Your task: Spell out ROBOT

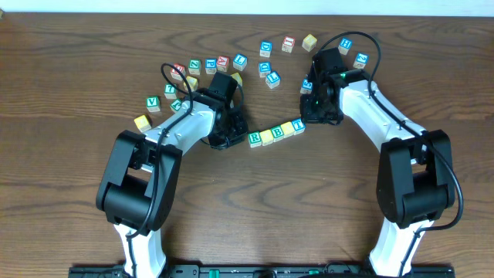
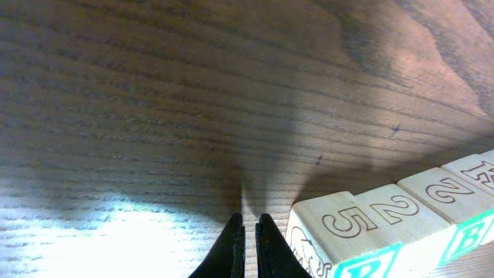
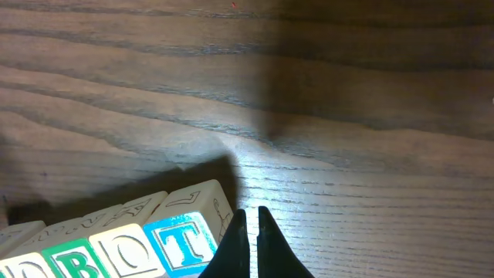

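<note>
- A row of five letter blocks (image 1: 276, 133) lies on the worktop (image 1: 77, 46) between the two arms, slanting slightly up toward the right in the overhead view
- The R block (image 1: 255, 139) sits at the row's left end and the T block (image 1: 298, 125) at its right end, with a B in the middle
- From overhead the second and fourth tops look pale and I cannot read them. The right wrist view shows side faces reading B, O, T, and the letter left of the B is cut off by the frame edge
- The left gripper (image 2: 249, 220) is closed with only a sliver between its fingers and holds nothing. It sits low over the worktop just beside the R end (whether it touches the block I cannot tell)
- The right gripper (image 3: 252, 212) is likewise closed and empty, just beside the T block
- My judgement is that the word is essentially laid out, with all five places filled and the blocks packed side by side
- What seems left is to confirm the second letter is an O, perhaps nudge the row straighter, and pull both arms away
- The loose blocks (image 1: 201, 66) scattered behind the arms, well apart from the row, look unneeded
</note>
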Controlling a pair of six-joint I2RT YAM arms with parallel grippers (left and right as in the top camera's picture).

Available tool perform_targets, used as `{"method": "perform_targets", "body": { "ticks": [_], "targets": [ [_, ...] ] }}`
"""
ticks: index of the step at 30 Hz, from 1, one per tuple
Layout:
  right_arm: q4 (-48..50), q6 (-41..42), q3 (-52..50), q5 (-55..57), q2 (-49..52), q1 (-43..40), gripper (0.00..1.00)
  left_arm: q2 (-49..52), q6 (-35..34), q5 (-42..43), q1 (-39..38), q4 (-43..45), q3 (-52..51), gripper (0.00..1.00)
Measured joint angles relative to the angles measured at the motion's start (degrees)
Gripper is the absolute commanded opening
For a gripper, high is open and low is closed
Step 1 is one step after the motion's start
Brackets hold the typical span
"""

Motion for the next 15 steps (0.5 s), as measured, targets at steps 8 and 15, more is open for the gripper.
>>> {"method": "perform_targets", "body": {
  "ticks": [8, 15],
  "targets": [
    [0.0, 0.0, 0.0, -2.1, 3.5, -0.1, 0.01, 0.0, -1.3, -1.1, 0.0, -0.1, 0.0, 0.07],
    [-0.4, -0.2, 0.0, -3.4, 3.6, 0.0, 0.01, 0.0, -1.8, -1.2, 0.0, 0.1, 0.0, 0.08]
  ]
}}
